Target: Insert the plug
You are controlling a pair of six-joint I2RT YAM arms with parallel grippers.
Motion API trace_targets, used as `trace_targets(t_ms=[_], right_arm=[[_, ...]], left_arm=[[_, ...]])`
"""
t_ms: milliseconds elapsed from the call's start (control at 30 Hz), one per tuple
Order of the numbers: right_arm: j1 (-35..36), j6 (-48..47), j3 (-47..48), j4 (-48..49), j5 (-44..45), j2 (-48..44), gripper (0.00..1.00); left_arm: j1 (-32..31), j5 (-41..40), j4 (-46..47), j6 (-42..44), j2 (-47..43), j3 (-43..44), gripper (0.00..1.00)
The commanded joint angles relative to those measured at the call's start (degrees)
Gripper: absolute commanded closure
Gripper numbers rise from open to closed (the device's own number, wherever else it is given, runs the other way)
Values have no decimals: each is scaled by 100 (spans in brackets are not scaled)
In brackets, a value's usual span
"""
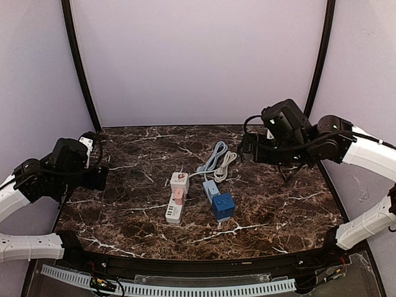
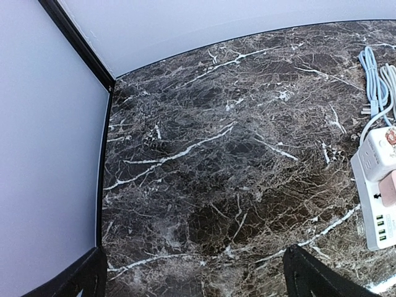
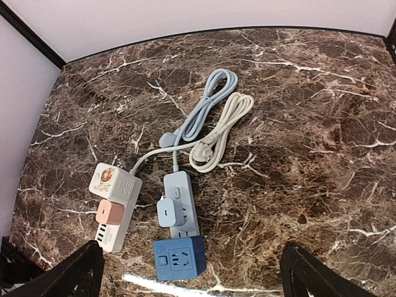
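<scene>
Mid-table lies a white power strip (image 3: 109, 237) with a pink plug (image 3: 110, 212) seated in it and a white cube adapter (image 3: 114, 182) at its far end. Beside it, a light blue strip (image 3: 182, 185) carries a light blue charger plug (image 3: 167, 212) and a dark blue cube socket (image 3: 179, 258) at its near end. My right gripper (image 3: 192, 269) hangs high above these, open, nothing between its fingers (image 3: 74, 275). Far to the left, my left gripper (image 2: 195, 275) is open and empty over bare marble, with the white strip (image 2: 374, 210) at its view's right edge.
Two coiled cords, light blue (image 3: 207, 102) and white (image 3: 226, 127), lie behind the strips with their wall plugs loose on the marble table (image 1: 278, 204). Black frame posts (image 1: 80, 68) and pale walls close in the back and sides.
</scene>
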Motion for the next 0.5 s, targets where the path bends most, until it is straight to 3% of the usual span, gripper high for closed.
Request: trace_targets(t_ms=[0,200,467], right_arm=[[-63,-245,-386,284,481,-492,2],[-351,-475,-609,336,528,-584,1],[-621,-45,-337,-512,335,388,1]], left_arm=[[35,-288,409,404,93,-33,1],[209,-419,627,637,442,174,1],[978,-69,597,551,671,288,1]])
